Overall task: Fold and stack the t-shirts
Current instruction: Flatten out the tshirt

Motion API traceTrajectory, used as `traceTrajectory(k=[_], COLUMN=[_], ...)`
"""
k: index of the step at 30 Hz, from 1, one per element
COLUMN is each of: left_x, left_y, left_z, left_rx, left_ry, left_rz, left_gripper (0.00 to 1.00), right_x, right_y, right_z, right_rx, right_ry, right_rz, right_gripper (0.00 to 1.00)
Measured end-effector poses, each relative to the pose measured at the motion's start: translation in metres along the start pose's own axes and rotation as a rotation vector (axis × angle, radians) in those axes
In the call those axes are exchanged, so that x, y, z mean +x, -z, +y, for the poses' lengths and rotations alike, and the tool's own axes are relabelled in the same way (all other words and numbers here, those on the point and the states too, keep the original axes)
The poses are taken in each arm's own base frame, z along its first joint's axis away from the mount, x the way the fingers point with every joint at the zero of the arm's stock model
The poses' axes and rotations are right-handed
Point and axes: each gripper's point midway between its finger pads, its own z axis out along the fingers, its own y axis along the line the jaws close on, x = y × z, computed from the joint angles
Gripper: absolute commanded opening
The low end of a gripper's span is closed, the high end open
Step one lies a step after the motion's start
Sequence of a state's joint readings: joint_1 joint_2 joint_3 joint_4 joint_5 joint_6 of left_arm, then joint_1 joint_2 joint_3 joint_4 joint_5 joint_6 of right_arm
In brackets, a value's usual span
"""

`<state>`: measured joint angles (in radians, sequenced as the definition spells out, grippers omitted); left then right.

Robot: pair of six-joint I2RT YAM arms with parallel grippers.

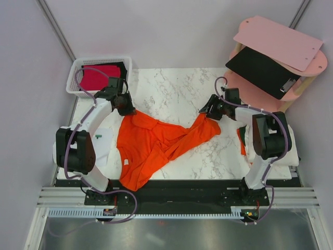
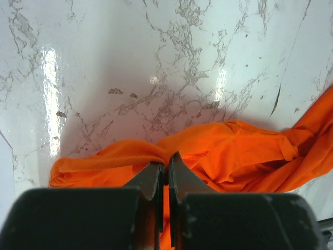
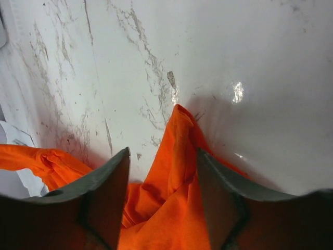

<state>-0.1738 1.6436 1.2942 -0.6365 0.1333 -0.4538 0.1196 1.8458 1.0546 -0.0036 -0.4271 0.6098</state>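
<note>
One table (image 1: pixel 177 88): white marble top; I see bare marble beyond the cloth, from the basket across to the stand.
Orange shirt (image 1: pixel 151 146): crumpled mid-table, stretched between both arms; its near hem lies close to the table's near edge.
Stand (image 1: pixel 276 39): pink, at the far-right corner, with a black clipboard (image 1: pixel 260 70) on it.
Basket (image 1: pixel 73 78): white, at the far-left corner, holding a red shirt (image 1: pixel 99 77).
Left gripper (image 2: pixel 167 159): fingers pressed together, pinching a fold at the orange shirt's far-left end.
Right gripper (image 3: pixel 162 153): fingers spread, with the shirt's far-right tip lying between them on the marble.
Tag (image 1: pixel 125 162): small and white, on the shirt's near-left part; print too small for me to read.
</note>
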Motion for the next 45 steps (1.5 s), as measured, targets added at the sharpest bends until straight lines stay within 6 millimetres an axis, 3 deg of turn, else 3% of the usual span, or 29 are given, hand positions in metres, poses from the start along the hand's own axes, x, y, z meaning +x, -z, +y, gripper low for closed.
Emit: traceTrajectory(k=[2, 3, 6, 12, 17, 21, 24, 27, 29, 31, 34, 36, 39, 40, 43, 45], left_x=[-0.001, -0.002, -0.005, -0.017, -0.049, -0.087, -0.101, -0.096, -0.080, -0.060, -0.026, 0.000, 0.028, 0.034, 0.044, 0.046], left_y=[0.001, 0.001, -0.001, -0.007, 0.012, 0.036, 0.051, 0.063, 0.070, 0.074, 0.074, 0.072, 0.070, 0.070, 0.070, 0.070], left_z=[0.000, 0.000, 0.000, 0.001, 0.000, -0.002, -0.001, 0.000, 0.001, 0.006, 0.017, 0.027, 0.037, 0.038, 0.042, 0.042], left_rx=[-0.001, -0.001, -0.002, -0.014, -0.011, 0.003, 0.010, 0.018, 0.030, 0.030, 0.019, 0.005, -0.011, -0.012, -0.015, -0.015], left_ry=[0.001, 0.000, -0.002, -0.013, -0.019, -0.019, -0.020, -0.017, -0.018, -0.014, -0.006, 0.005, 0.019, 0.022, 0.030, 0.032], left_rz=[-0.001, -0.001, 0.000, 0.009, -0.044, -0.134, -0.181, -0.185, -0.172, -0.147, -0.100, -0.059, -0.005, 0.006, 0.022, 0.024], left_gripper=[0.02, 0.02, 0.02, 0.02, 0.02, 0.02, 0.02, 0.02, 0.02, 0.02, 0.02, 0.02, 0.02, 0.02, 0.02, 0.02], right_x=[0.000, -0.001, 0.002, 0.005, -0.014, -0.047, -0.074, -0.089, -0.085, -0.071, -0.030, 0.009, 0.058, 0.068, 0.088, 0.088], right_y=[-0.003, -0.004, -0.012, -0.026, -0.021, 0.007, 0.047, 0.086, 0.107, 0.115, 0.110, 0.099, 0.093, 0.093, 0.100, 0.106], right_z=[0.002, 0.003, 0.000, -0.010, 0.004, 0.039, 0.079, 0.110, 0.118, 0.112, 0.080, 0.046, 0.007, 0.000, -0.017, -0.018], right_rx=[-0.016, -0.021, -0.026, -0.018, -0.039, -0.094, -0.167, -0.231, -0.253, -0.249, -0.195, -0.124, -0.028, -0.008, 0.053, 0.070], right_ry=[-0.002, 0.000, -0.008, -0.021, -0.002, 0.051, 0.115, 0.173, 0.195, 0.194, 0.156, 0.105, 0.043, 0.027, 0.021, 0.031], right_rz=[0.006, 0.007, 0.019, 0.033, -0.020, -0.126, -0.241, -0.342, -0.379, -0.379, -0.307, -0.212, -0.082, -0.055, -0.008, -0.022], right_gripper=[0.31, 0.18, 0.00, 0.00, 0.00, 0.00, 0.00, 0.00, 0.00, 0.00, 0.00, 0.04, 0.39, 0.57, 0.85, 0.88])
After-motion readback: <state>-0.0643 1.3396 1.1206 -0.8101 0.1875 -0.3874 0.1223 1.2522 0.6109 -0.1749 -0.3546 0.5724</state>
